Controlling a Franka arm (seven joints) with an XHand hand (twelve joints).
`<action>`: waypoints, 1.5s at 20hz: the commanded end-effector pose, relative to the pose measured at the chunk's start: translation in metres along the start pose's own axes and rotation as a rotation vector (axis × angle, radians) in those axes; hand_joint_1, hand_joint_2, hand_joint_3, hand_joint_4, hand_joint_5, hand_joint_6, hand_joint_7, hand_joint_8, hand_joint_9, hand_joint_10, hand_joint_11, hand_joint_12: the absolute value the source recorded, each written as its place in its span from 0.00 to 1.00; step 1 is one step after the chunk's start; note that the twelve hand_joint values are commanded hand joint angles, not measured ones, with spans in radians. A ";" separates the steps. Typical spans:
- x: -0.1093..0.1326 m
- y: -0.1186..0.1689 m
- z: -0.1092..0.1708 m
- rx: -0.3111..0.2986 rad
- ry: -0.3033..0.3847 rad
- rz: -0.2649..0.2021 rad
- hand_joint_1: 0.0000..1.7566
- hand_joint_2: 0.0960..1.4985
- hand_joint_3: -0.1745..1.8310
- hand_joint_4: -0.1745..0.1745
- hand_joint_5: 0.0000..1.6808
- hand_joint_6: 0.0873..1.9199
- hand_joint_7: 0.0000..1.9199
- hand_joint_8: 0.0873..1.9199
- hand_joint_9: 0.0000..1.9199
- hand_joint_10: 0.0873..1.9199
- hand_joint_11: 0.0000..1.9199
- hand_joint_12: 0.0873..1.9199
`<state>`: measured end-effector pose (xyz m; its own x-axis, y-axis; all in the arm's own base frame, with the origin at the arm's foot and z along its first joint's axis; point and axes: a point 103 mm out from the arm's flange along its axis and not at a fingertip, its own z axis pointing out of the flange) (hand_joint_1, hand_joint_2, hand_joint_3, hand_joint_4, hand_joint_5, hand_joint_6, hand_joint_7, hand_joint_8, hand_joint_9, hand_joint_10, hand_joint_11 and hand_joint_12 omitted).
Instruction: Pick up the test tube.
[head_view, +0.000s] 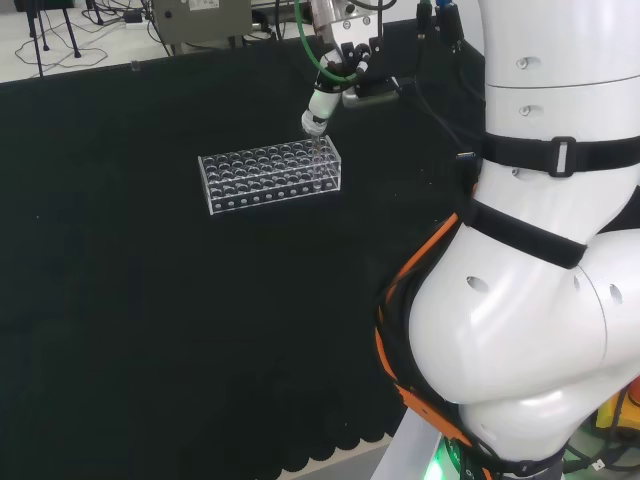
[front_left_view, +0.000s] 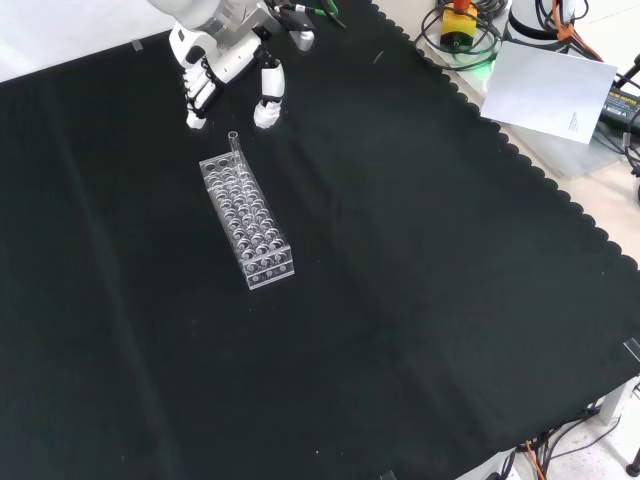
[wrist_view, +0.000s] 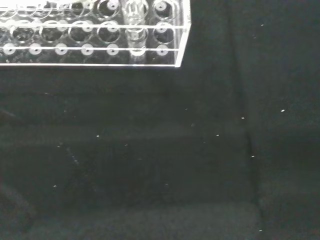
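Just below the hand (front_left_view: 225, 70), whose fingers hang spread and relaxed with nothing between them, the test tube (front_left_view: 235, 146) stands upright in the nearest end of the clear rack (front_left_view: 250, 225), its long axis vertical, its open mouth toward the fingertips.

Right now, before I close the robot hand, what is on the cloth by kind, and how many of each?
Clear tube rack: 1
Test tube standing in the rack's far end, front view: 1
Total: 2
The robot hand hovers just beyond that end.
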<state>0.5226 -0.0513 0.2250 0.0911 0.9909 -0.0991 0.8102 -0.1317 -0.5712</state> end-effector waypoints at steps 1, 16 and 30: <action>0.016 0.002 0.003 -0.032 0.062 -0.046 0.38 0.48 0.32 0.26 0.14 0.02 0.03 0.46 0.01 0.50 0.00 0.70; 0.024 0.021 0.020 -0.012 -0.048 -0.028 0.45 0.49 0.32 0.20 0.21 0.06 0.14 0.48 0.10 0.51 0.00 0.77; 0.032 0.023 0.019 -0.093 0.068 -0.030 0.50 0.46 0.37 0.07 0.25 0.35 0.36 0.48 0.30 0.46 0.11 0.78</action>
<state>0.5288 -0.0278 0.1919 0.0748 0.9947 -0.0708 0.8396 -0.1011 -0.5337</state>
